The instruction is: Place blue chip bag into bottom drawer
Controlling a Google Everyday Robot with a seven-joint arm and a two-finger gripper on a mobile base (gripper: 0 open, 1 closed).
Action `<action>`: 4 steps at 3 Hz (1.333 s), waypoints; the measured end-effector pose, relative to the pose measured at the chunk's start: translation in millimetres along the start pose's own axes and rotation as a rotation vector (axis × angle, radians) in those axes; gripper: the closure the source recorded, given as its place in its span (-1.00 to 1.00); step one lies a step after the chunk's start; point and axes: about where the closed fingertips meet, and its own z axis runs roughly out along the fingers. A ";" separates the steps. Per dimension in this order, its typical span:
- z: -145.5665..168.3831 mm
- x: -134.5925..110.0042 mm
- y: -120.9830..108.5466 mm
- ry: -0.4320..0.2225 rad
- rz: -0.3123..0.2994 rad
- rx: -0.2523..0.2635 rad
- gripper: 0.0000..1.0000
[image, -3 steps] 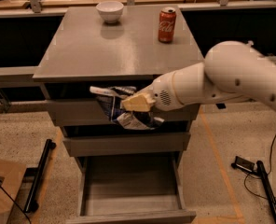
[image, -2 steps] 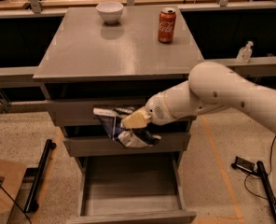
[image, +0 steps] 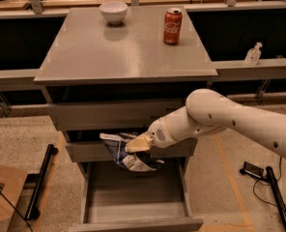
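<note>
My gripper (image: 136, 144) is shut on the blue chip bag (image: 127, 154), a crinkly dark-blue foil bag with white patches. It holds the bag in front of the middle drawer's front, above the back part of the bottom drawer (image: 138, 204). The bottom drawer is pulled out and its grey inside shows nothing in it. My white arm (image: 239, 122) reaches in from the right.
A red soda can (image: 172, 26) and a white bowl (image: 113, 11) stand on the grey cabinet top (image: 123, 57). A cardboard box (image: 3, 195) and a black bar (image: 40, 180) lie on the floor at the left. Cables and a black stand (image: 273, 187) lie at the right.
My gripper has moved down and a little left with the blue chip bag, from the top drawer's level to the middle drawer's front, closer to the open bottom drawer.
</note>
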 end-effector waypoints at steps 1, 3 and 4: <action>32.8 13.4 -16.9 0.030 0.044 -0.039 1.00; 159.1 86.8 -103.8 0.170 0.199 -0.123 1.00; 184.6 115.1 -110.8 0.197 0.245 -0.153 1.00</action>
